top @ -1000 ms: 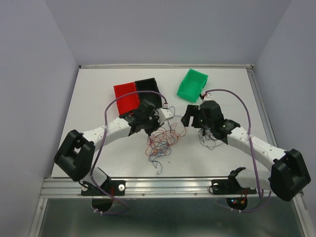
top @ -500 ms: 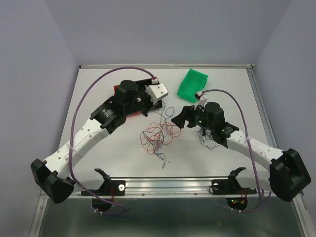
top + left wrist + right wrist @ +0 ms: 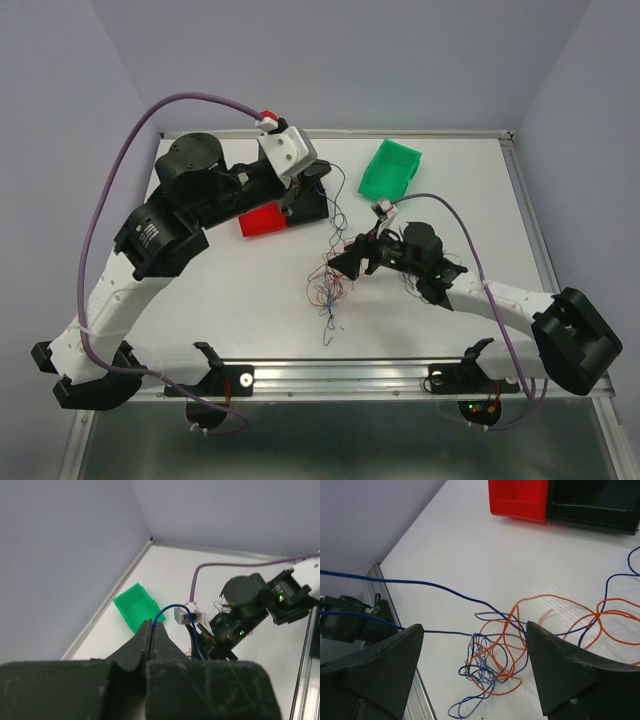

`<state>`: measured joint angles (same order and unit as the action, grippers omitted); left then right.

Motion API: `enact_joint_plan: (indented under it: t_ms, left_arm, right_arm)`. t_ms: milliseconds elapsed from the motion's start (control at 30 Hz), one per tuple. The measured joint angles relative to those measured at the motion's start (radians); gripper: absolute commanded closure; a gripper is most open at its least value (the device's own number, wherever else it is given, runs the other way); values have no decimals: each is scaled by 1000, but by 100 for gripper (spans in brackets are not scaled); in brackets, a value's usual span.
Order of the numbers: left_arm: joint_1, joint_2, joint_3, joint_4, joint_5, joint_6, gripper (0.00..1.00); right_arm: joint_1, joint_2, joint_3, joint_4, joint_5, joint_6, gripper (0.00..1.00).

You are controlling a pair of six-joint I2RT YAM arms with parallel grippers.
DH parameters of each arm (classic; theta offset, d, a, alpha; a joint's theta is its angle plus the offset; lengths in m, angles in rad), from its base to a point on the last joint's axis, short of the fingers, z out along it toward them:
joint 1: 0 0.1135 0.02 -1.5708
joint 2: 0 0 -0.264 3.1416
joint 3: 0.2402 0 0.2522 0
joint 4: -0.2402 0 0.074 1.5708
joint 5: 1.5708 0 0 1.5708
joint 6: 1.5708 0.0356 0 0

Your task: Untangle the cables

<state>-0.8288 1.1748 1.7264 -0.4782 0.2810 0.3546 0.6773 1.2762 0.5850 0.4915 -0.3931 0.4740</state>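
Lying near the middle of the white table (image 3: 235,320), the cables (image 3: 492,662) form a loose orange-and-blue tangle. The right gripper (image 3: 475,630) hangs low over it, jaws spread wide with the tangle between them and gripping nothing. One blue strand (image 3: 167,607) rises out of the bunch to the left gripper (image 3: 151,626) — held high above the table, jaws pinched together on that strand. Farther back, a red bin (image 3: 520,500) and a black bin (image 3: 592,502) sit side by side, and a green bin (image 3: 390,168) stands apart at the far right.
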Motion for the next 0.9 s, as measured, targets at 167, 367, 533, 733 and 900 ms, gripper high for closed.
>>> enact_joint_plan:
  t_ms: [167, 367, 533, 733, 900]
  left_arm:
    - [-23, 39, 167, 6, -3, -53, 100]
    - [-27, 76, 321, 28, -36, -93, 100]
    - [-27, 74, 426, 104, -156, -86, 100]
    - [-27, -53, 320, 371, -364, 0, 100]
    - [-28, -152, 208, 579, -470, 77, 100]
  right_arm:
    - [47, -1, -37, 88, 3, -27, 13]
    - [97, 40, -41, 126, 56, -60, 16]
    - [116, 108, -37, 105, 88, -79, 18]
    - [143, 172, 39, 19, 180, -95, 28]
    - [143, 256, 139, -95, 314, -90, 47]
